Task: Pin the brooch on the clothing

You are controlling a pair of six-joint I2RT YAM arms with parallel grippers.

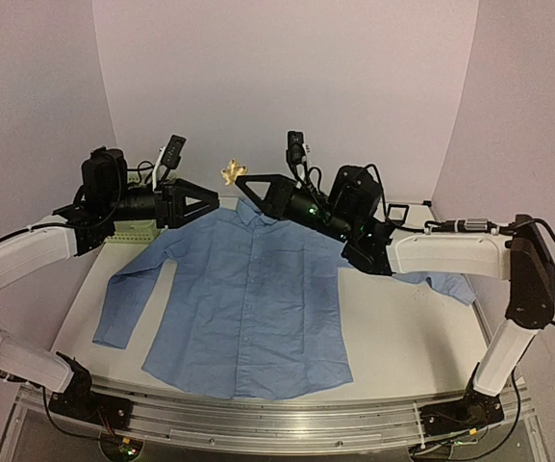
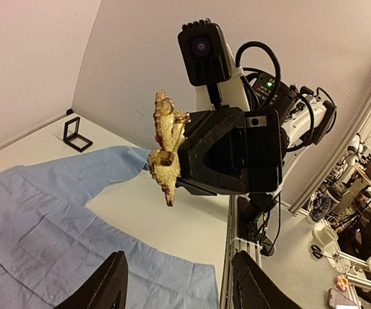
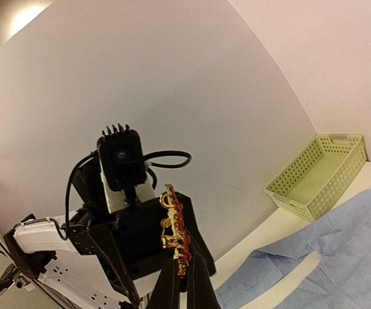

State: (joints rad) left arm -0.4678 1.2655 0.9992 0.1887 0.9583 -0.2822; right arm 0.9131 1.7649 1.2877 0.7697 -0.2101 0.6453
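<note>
Here, a light blue shirt (image 1: 248, 298) lies spread flat on the table (image 1: 402, 337), its collar at 12 o'clock. Above the collar, the right gripper (image 1: 241, 180) has its fingers pinched nearly together on a brooch (image 1: 230, 172), a gold, leafy ornament with red stones that stands clear of the tips toward 11 o'clock. The left gripper (image 1: 215, 198), at the brooch's 8 o'clock and apart from it, has its fingers (image 2: 111, 283) spread wide, holding nothing. A pale green basket (image 3: 314, 180) sits beyond the left sleeve.
</note>
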